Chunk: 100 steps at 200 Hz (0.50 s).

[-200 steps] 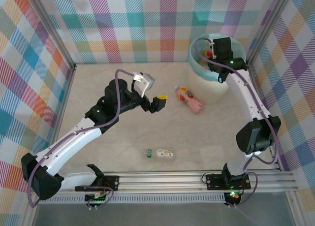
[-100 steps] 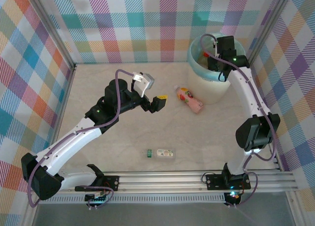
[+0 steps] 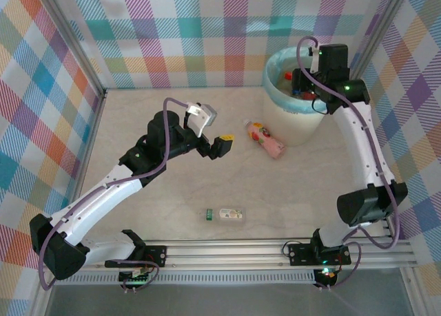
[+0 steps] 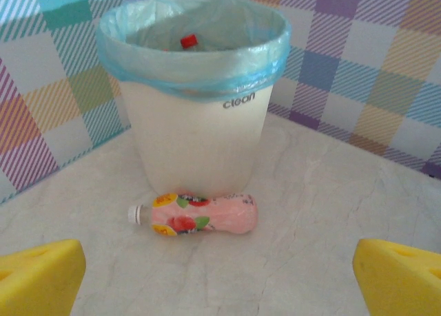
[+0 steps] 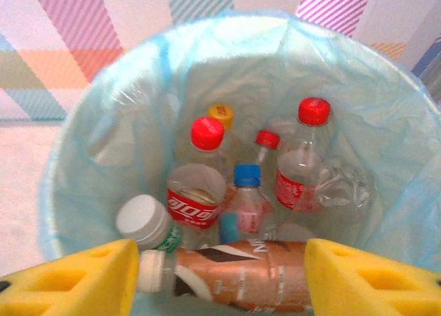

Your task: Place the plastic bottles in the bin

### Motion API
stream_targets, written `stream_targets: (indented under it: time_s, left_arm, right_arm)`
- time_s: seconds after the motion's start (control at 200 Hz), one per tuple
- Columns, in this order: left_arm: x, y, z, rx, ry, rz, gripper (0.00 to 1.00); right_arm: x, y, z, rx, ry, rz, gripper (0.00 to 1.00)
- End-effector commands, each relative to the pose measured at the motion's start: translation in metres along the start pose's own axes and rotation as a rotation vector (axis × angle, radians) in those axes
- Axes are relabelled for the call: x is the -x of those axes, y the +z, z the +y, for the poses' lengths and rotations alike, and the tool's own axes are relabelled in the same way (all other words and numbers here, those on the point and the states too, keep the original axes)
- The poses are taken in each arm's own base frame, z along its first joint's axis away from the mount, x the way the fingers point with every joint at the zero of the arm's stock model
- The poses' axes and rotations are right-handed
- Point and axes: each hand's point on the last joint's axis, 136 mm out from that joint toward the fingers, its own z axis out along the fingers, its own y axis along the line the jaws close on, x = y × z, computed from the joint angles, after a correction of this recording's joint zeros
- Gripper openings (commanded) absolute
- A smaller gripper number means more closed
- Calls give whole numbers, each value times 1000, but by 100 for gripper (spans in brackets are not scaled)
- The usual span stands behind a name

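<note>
The white bin with its mint liner stands at the back right. My right gripper hovers over its mouth, open. Between and below the yellow pads a brown bottle lies crosswise, blurred, on top of several clear bottles with red, blue, yellow and white caps. A pink bottle lies on the table against the bin's foot. A clear bottle with a green cap lies near the front. My left gripper is open and faces the pink bottle and the bin.
Checked walls close the table at the back and both sides. An aluminium rail with the arm bases runs along the front. The liner's rim rings the right wrist view.
The right gripper has risen over the bin and its jaws have opened, letting the brown bottle go into the bin. The left arm has stayed still.
</note>
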Motion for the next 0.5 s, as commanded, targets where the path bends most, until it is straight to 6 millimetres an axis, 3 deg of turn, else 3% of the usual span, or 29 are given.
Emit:
stream_targets:
  time_s: [0.0,0.155,0.495]
  left_arm:
    - [-5,-1,5,16,17,25,99]
    - [-26,-2,-8,-64,63,127,98]
    - [-120,-35,-72,-407,304,461,96]
  right_arm:
    - [3,-5,8,48,23,-3,56]
    - [0,-11,22,128,66,12,54]
    - [4,-47,53,274,37,-65,54]
